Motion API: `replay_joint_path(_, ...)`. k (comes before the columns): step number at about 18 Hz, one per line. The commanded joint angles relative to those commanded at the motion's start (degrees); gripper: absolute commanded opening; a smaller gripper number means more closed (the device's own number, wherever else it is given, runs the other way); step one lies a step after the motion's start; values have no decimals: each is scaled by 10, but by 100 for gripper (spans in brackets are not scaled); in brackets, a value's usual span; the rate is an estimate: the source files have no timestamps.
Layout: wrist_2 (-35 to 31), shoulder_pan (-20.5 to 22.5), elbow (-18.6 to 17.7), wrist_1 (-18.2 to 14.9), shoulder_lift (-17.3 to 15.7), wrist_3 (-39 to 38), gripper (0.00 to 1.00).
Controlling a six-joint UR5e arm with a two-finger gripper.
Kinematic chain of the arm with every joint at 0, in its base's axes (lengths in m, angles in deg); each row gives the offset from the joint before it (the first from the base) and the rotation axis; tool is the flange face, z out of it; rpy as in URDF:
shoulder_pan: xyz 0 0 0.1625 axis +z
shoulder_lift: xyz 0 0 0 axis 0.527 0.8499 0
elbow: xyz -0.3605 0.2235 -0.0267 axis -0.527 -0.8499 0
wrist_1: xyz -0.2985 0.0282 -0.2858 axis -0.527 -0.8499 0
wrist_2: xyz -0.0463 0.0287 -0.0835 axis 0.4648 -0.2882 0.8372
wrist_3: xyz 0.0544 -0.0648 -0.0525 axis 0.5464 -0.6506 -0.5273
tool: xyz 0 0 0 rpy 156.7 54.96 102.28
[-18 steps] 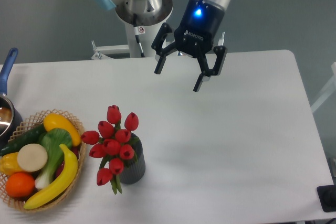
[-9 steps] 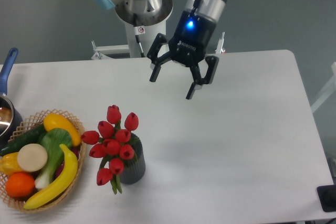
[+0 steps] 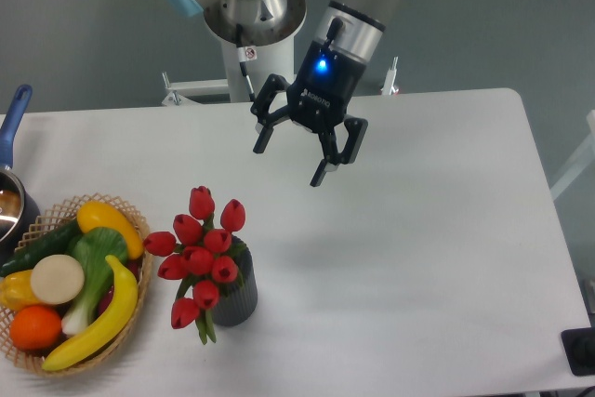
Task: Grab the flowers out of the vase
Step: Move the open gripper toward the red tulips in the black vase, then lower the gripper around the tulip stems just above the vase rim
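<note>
The claw [image 3: 288, 163] is held wide apart and empty at the upper middle of the frame. The flowers [image 3: 201, 253] are seen in the vase [image 3: 236, 295] at the lower left, on the desk [image 3: 418, 258]. The claw should be lowered over the stems and closed gently, so the vase is not tipped.

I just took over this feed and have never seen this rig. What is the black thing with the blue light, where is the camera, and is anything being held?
One fixed camera looks down at a white table from the front. The black thing is the robot arm's two-finger hand; it hangs open in the air, holding nothing. Below and left of it, red flowers stand in a dark ribbed vase. Further left a wicker basket holds fruit and vegetables, and a pot with a blue handle shows at the edge.
</note>
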Motion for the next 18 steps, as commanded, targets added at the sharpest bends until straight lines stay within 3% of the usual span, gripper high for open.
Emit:
replay_joint_path(8, -3, -17, 13, 6, 39, 4, 100)
replay_joint_path(13, -4, -46, 46, 5, 80, 4, 100)
replay_joint_path(18, -3, -55, 59, 10, 98, 4, 100)
